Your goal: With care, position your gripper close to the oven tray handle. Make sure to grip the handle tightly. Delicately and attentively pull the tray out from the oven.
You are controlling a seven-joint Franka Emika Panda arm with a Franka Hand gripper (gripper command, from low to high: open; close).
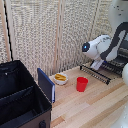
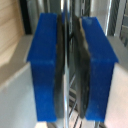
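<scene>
The oven tray (image 1: 101,73) is a dark wire rack sticking out of the dark oven (image 1: 120,61) at the exterior view's right, over the wooden table. Its handle (image 1: 91,73) is the thin bar along the outer edge. My gripper (image 1: 95,65), on the white arm, reaches down onto the rack near that edge. In the wrist view the gripper (image 2: 70,65) has its two blue fingers (image 2: 46,65) pressed nearly together. A thin bright metal bar, the handle (image 2: 65,107), runs through the narrow gap between the dark pads. Rack wires show below the fingertips.
A red cup (image 1: 82,84) stands on the wooden table (image 1: 95,107) just in front of the rack. A white bowl (image 1: 60,78) with yellow food sits just right of a blue panel (image 1: 46,84). A big black case (image 1: 19,97) fills the exterior view's lower left. A slatted screen stands behind.
</scene>
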